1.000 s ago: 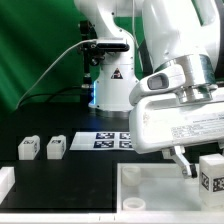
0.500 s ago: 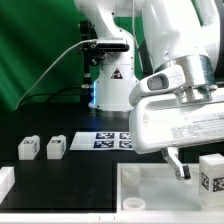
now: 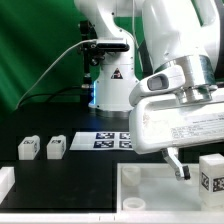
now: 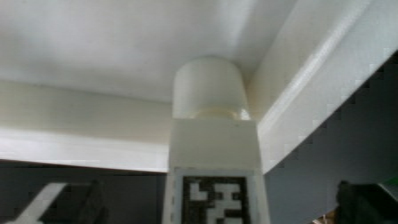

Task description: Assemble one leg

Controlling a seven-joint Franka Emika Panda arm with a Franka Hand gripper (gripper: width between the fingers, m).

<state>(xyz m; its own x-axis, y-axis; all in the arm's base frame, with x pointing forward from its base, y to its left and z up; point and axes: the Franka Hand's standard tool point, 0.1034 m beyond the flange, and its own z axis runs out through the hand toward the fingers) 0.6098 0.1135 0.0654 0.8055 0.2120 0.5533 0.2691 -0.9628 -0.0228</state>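
A leg (image 3: 211, 173), a stubby white block with a black-and-white tag, stands on the large flat white tray-like piece (image 3: 150, 186) at the exterior view's lower right. My gripper (image 3: 197, 168) is low over it, with one dark finger (image 3: 178, 164) showing just to the leg's left. In the wrist view the same leg (image 4: 214, 150) fills the middle, tag toward the camera. My gripper (image 4: 210, 202) is open, with dark fingertips (image 4: 43, 204) set well apart on either side and not touching it. Two more legs (image 3: 28, 148) (image 3: 55, 147) sit on the black table at the left.
The marker board (image 3: 100, 141) lies in the middle of the table in front of the arm's base. A white part (image 3: 5, 181) shows at the lower left corner. The tray-like piece's raised rim (image 3: 122, 176) runs along its left side.
The visible finger shifted slightly toward the exterior view's left at first, then held still. The legs have not moved.
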